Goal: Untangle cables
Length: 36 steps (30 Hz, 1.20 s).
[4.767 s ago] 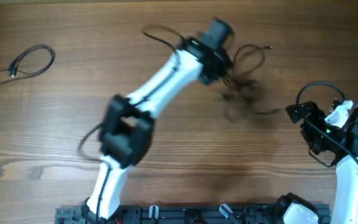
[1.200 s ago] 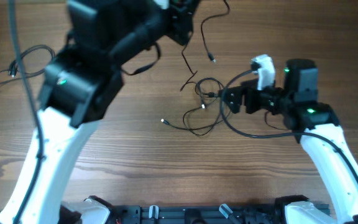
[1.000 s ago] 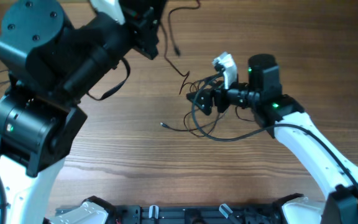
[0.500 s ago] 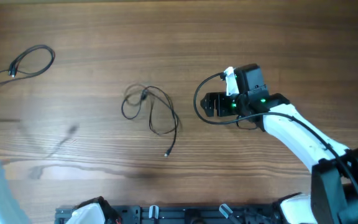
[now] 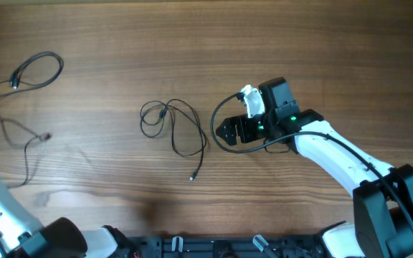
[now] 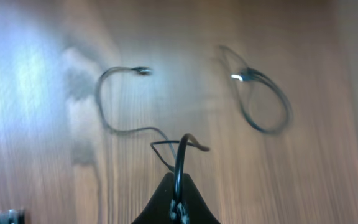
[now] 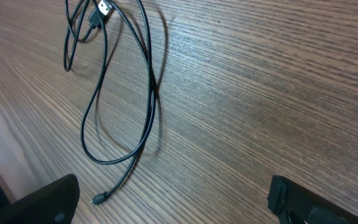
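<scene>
Cable (image 6: 180, 158) end hidden inside clamped left hand (image 6: 178, 205); view blurred.

L wrist cam: my left gripper (image 6: 178, 202) sits at bottom center, fingers pinched tight on a thin black cable (image 6: 180, 162). The cable rises straight from the tips, kinks into a small bend just above, then 1 strand runs left and curves up to a plug end (image 6: 143, 70). A second cable (image 6: 267, 109) sits well apart at upper right, a loose oval loop w/ a bright connector (image 6: 237, 76) at its top-left. Wood table (image 6: 316, 180) underneath. Pic is blurry, so can't tell whether my cable touches the wood.
</scene>
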Available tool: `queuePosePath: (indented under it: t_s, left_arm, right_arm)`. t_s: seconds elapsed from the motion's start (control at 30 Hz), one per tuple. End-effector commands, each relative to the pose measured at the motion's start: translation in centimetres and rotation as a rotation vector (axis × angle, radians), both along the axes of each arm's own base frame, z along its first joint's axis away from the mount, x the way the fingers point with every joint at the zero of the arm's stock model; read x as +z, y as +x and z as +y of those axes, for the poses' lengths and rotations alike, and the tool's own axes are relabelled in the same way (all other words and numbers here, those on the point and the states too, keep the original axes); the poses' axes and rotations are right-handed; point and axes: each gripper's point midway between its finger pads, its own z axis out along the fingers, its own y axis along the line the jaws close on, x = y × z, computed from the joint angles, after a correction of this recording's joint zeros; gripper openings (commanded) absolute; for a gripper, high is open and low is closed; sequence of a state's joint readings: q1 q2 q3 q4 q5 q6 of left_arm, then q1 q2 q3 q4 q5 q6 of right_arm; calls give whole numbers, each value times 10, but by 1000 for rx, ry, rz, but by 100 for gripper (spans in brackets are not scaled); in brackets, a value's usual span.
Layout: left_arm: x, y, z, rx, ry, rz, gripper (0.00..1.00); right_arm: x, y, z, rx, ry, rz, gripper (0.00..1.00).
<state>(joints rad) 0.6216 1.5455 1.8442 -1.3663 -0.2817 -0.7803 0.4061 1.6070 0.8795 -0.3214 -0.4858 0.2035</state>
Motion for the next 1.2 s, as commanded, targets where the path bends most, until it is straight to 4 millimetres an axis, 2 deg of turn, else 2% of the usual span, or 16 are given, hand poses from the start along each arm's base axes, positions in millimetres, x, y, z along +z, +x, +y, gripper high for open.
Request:
queuePosePath:
  t_s: [0.0, 0.1, 0.13, 0.2, 0.23, 0.27, 0.3, 0.37, 0.43, 0.47, 0.63, 0.73, 0.87, 1.0, 1.07, 1.17]
  left_arm:
    - [-56, -33, 21, 245, -107, 25, 4]
    - [-117, -47, 31, 352, -170, 31, 4]
    - [-147, -47, 30, 387, -234, -11, 4]
    - [-182, -38, 28, 375, -297, -95, 4]
    - [-204, -33, 24, 358, -326, -137, 13]
    - [-220, -28, 17, 337, -355, -169, 67]
    - [-229, -26, 10, 326, -382, -179, 100]
    - [-241, -18, -11, 283, -489, -223, 100]
    - [-236, 1, -35, 195, -620, -306, 100]
    - [-227, 22, -49, 51, -660, -366, 100]
    - [-194, 102, -108, -378, -596, -487, 100]
    - [-177, 133, -170, -650, -517, -479, 100]
    - [-196, 143, -269, -1124, -238, -256, 100]
    - [-224, 141, -316, -1331, 101, -10, 100]
    - [-258, 131, -336, -1396, 97, 93, 100]
    - [-292, 122, -342, -1321, -5, 143, 100]
  right_arm:
    - [-3, 4, -1, 5, -21, -13, 100]
    - [-4, 2, -1, 5, -23, -7, 100]
    - [-5, 1, -2, 6, -27, 1, 100]
    - [-5, 0, -2, 5, -27, 3, 100]
    - [-5, 1, -2, 5, -26, 1, 100]
    - [-5, 1, -2, 5, -25, -1, 100]
    - [-4, 2, -2, 5, -25, -3, 100]
    - [-4, 3, -1, 5, -22, -10, 100]
    - [-3, 4, -1, 5, -20, -13, 100]
    - [-3, 4, -1, 5, -20, -14, 100]
    - [-5, 1, -2, -15, -19, 15, 100]
    - [-4, 2, -2, -38, -12, 30, 100]
    - [-1, 7, 1, -86, 15, 42, 100]
    - [-4, 7, -6, -159, 15, 100, 100]
    - [-12, 9, -28, -242, -27, 144, 100]
    - [-18, 10, -54, -278, -67, 172, 100]
